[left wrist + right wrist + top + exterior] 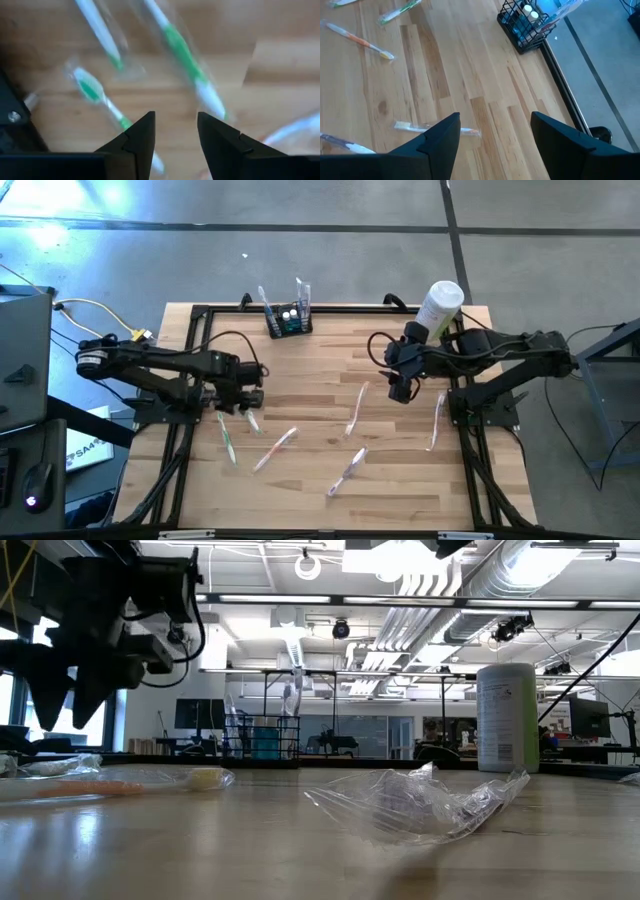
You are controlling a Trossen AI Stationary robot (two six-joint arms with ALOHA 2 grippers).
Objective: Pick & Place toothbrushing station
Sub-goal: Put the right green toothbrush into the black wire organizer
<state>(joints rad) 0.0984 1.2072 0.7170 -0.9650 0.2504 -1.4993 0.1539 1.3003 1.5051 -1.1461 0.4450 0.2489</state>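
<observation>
The toothbrushing station (287, 320), a small black wire rack, stands at the table's far edge with two wrapped toothbrushes upright in it. It also shows in the right wrist view (527, 22) and the low view (262, 740). My left gripper (245, 395) is open and empty, hovering over wrapped green toothbrushes (187, 55) at the table's left. My right gripper (402, 387) is open and empty above the table's right half, its fingers (495, 135) over bare wood near a wrapped toothbrush (435, 129).
A tall white cylindrical container (440, 305) stands at the far right, behind my right arm. Several wrapped toothbrushes lie loose across the table's middle (275, 448), (355, 410), (347, 470), (437, 420). A toothbrush in a crumpled clear wrapper (420, 802) lies near the front.
</observation>
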